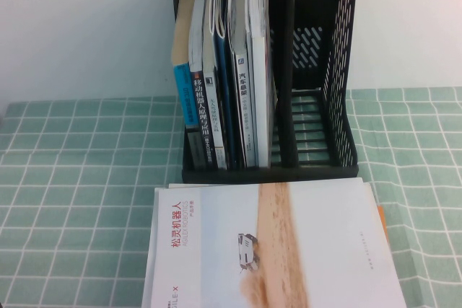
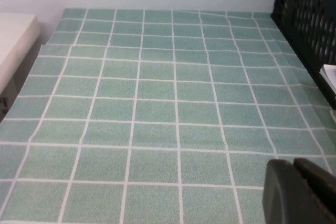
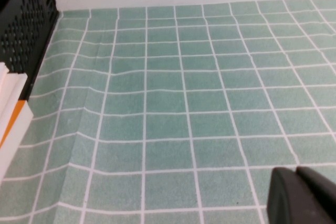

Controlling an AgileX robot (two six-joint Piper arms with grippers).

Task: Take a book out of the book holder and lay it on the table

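Observation:
The black book holder point(image 1: 317, 70) stands at the back centre of the green grid table point(image 1: 72, 164). Several books and thin white magazines point(image 1: 254, 48) stand upright, edge-on, in its left slots; its right slots are empty. No cover with "HEEC" or "50" shows, so I cannot tell which one is the book. Neither gripper shows in the high view. My left gripper point(image 2: 294, 164) is shut and empty over bare cloth left of the holder point(image 2: 310, 19). My right gripper point(image 3: 297, 171) is shut and empty over bare cloth right of the holder point(image 3: 26, 19).
A white book with a tan stripe and red Chinese title point(image 1: 274, 250) lies flat in front of the holder, on top of another book; its edge shows in the right wrist view point(image 3: 10, 114). A pale wall stands behind. A cream block point(image 2: 13, 40) sits off the table's left edge.

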